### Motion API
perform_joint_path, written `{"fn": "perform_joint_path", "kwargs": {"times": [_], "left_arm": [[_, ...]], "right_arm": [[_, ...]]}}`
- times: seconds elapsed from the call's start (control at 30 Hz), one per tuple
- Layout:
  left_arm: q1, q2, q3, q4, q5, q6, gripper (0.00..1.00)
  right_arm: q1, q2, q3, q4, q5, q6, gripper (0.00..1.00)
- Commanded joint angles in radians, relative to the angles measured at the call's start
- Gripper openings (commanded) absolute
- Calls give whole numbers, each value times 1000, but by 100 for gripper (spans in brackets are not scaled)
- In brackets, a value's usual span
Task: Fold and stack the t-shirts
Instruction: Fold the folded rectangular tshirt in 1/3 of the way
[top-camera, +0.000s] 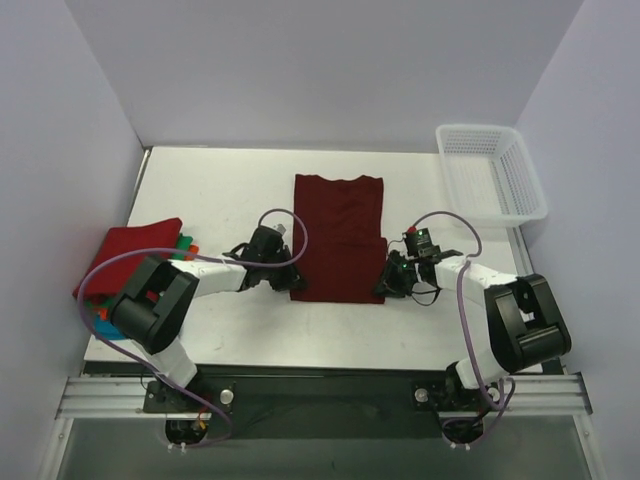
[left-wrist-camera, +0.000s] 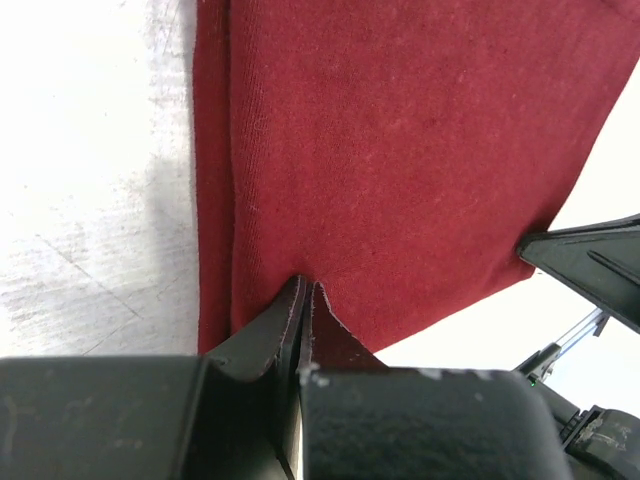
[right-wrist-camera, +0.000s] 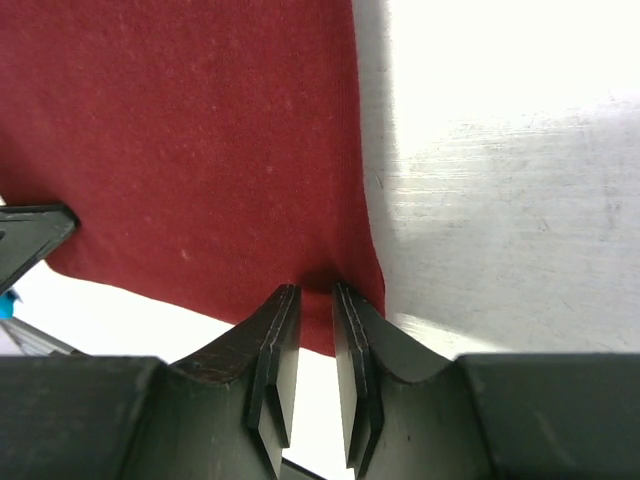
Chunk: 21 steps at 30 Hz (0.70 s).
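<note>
- The maroon shirt (top-camera: 340, 235) lies flat in the middle of the table (top-camera: 220, 190), with the neck on the far side and the hem toward the arms.
- Its sleeves seem folded in, so it makes a long rectangle that is a little wider at the near end.
- The left claw (left-wrist-camera: 307, 300) is at the near left corner of the shirt. Its fingers are pressed together and pinch a small fold of the hem between them.
- The right claw (right-wrist-camera: 315, 300) is at the near right corner. Its fingers are almost together with only a thin gap, and the hem goes in between the tips, so it pinches the cloth.
- Both claws are low on the table and face each other across the near edge of the shirt.
- A pile (top-camera: 130, 260) of other shirts is at the left edge of the table, well apart from the maroon one. A red one is on top, and green, orange and blue edges show under it.
- A white basket (top-camera: 490, 170) stands at the far right corner, away from both claws.
</note>
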<state>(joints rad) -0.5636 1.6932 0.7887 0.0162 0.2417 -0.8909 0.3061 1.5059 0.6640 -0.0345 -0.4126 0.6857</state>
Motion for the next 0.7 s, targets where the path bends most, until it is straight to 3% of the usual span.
{"fn": "perform_joint_path", "kwargs": {"times": [0.0, 0.33, 0.5, 0.67], "left_arm": [[11, -7, -57, -30, -32, 20, 0], [33, -124, -101, -71, -6, 49, 1], [36, -194, -95, -128, 1, 72, 9], [42, -302, -135, -179, -19, 75, 26]], "right_arm": [[-16, -18, -52, 12, 14, -6, 21], [-47, -150, -141, -16, 11, -26, 22], [-47, -199, -161, -34, 17, -26, 23], [-42, -268, -204, -28, 9, 11, 30]]}}
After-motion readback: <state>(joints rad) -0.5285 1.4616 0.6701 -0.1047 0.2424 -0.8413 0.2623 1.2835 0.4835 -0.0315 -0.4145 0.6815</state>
